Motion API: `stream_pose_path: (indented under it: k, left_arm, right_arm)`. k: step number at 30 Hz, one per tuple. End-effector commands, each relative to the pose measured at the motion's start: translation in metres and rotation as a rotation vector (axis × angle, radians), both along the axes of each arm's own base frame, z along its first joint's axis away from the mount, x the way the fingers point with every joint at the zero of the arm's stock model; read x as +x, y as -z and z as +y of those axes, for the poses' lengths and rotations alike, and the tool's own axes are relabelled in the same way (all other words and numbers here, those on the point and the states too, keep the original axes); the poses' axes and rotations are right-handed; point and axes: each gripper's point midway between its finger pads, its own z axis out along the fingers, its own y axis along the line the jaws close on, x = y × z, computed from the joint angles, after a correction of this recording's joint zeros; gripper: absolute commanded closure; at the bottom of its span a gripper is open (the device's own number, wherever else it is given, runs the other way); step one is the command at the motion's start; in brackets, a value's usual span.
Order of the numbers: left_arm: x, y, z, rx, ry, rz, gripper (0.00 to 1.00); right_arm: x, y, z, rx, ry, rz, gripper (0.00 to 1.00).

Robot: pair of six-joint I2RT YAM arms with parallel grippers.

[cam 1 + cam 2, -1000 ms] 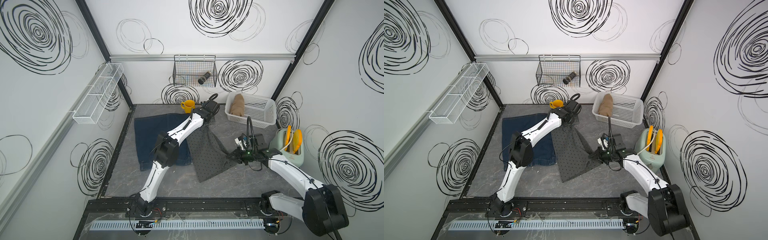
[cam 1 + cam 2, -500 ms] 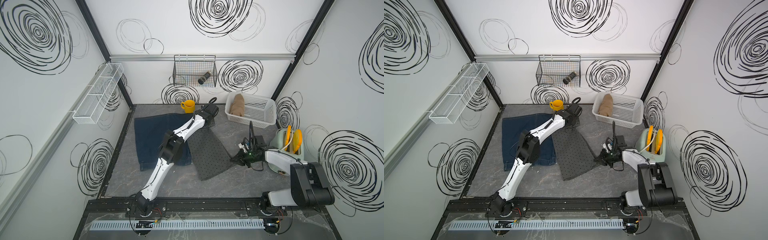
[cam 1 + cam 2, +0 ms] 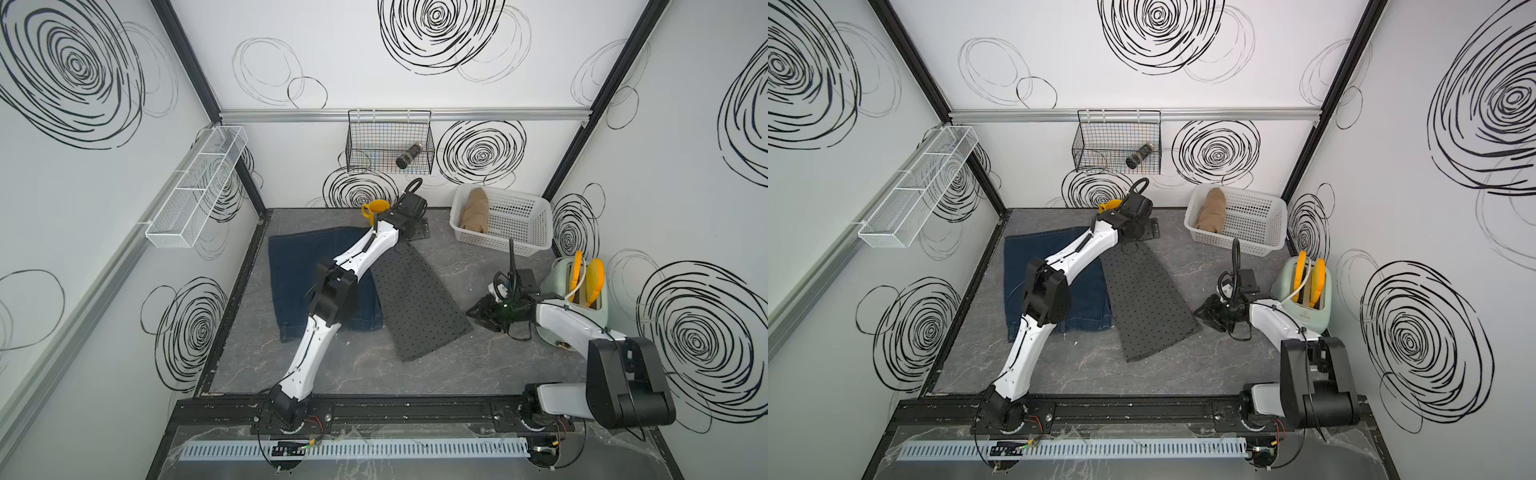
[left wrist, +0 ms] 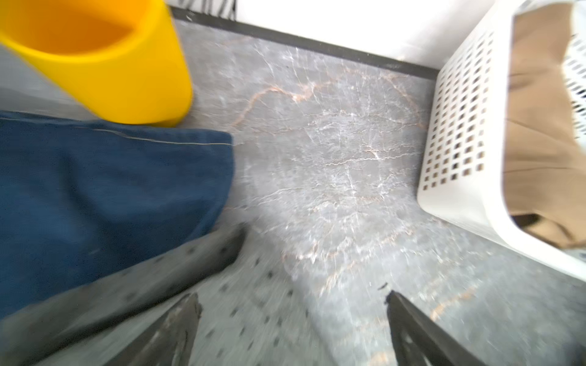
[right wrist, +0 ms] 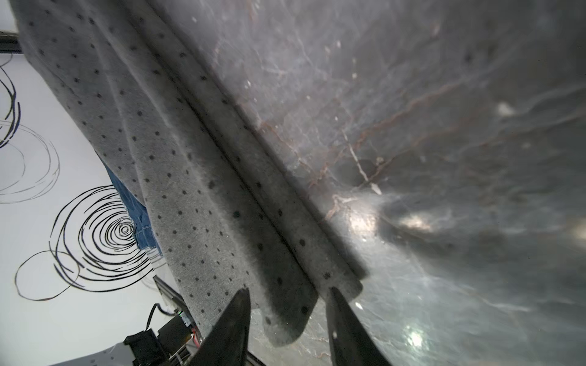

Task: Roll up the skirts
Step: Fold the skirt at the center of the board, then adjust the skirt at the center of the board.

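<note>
Dark grey black-dotted cloth skirt (image 3: 419,299) flat mid-table, dark blue denim skirt (image 3: 299,270) touching its left. L gripper (image 4: 291,301) wide open over far end; R gripper (image 5: 287,294) part-open, right corner btwn jaws.

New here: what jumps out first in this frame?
The dark grey dotted skirt lies spread flat mid-table, its edge overlapping the denim skirt beside it. An arm works each end: the left gripper is open over the narrow far end by the yellow mug, and the right gripper is open around a corner of the wide hem. A tan skirt sits bundled in the white basket at the back.
</note>
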Motion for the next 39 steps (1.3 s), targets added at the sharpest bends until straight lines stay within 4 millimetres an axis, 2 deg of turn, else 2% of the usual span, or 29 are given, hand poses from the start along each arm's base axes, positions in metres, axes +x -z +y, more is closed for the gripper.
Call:
stream_pose_path:
  k: [1, 3, 6, 11, 14, 17, 20, 26, 30, 32, 33, 36, 39]
  left_arm:
    - [-0.012, -0.053, 0.039, 0.002, -0.036, -0.095, 0.03]
    - [-0.025, -0.048, 0.065, -0.013, -0.061, -0.078, 0.00]
    - [-0.042, -0.025, 0.100, -0.054, -0.062, -0.013, 0.01]
    - [-0.059, 0.017, 0.112, -0.150, 0.057, 0.089, 0.01]
    - [-0.062, 0.043, 0.114, -0.129, 0.074, 0.139, 0.00]
    - [-0.062, 0.064, 0.109, -0.154, 0.084, 0.172, 0.01]
    - [-0.059, 0.081, 0.106, -0.194, 0.077, 0.203, 0.02]
    - [-0.054, 0.091, 0.093, -0.252, 0.081, 0.211, 0.11]
    - [-0.047, 0.101, 0.096, -0.254, 0.046, 0.222, 0.40]
    - [-0.044, 0.102, 0.098, -0.236, 0.036, 0.218, 0.55]
    - [-0.043, 0.102, 0.099, -0.226, 0.034, 0.214, 0.59]
    - [-0.039, 0.096, 0.103, -0.200, 0.031, 0.195, 0.73]
    - [-0.037, 0.077, 0.103, -0.174, 0.029, 0.132, 0.88]
  right_arm:
    - [0.019, -0.038, 0.008, -0.089, -0.004, -0.191, 0.54]
    - [0.019, -0.051, 0.037, -0.078, -0.083, -0.247, 0.53]
    - [0.017, -0.058, 0.076, -0.065, -0.186, -0.246, 0.49]
    - [0.012, -0.059, 0.139, 0.012, -0.304, -0.209, 0.46]
    - [0.005, -0.060, 0.176, 0.033, -0.378, -0.212, 0.44]
    - [-0.008, -0.052, 0.196, -0.018, -0.426, -0.201, 0.37]
    - [-0.026, -0.045, 0.202, -0.089, -0.453, -0.210, 0.19]
    - [-0.058, -0.036, 0.205, -0.126, -0.515, -0.234, 0.14]
    - [-0.070, -0.032, 0.222, -0.096, -0.589, -0.247, 0.19]
    - [-0.074, -0.020, 0.222, -0.127, -0.607, -0.208, 0.22]
    - [-0.078, -0.014, 0.222, -0.134, -0.628, -0.189, 0.23]
    - [-0.090, 0.009, 0.211, -0.197, -0.656, -0.112, 0.28]
    - [-0.102, 0.026, 0.191, -0.249, -0.654, -0.041, 0.31]
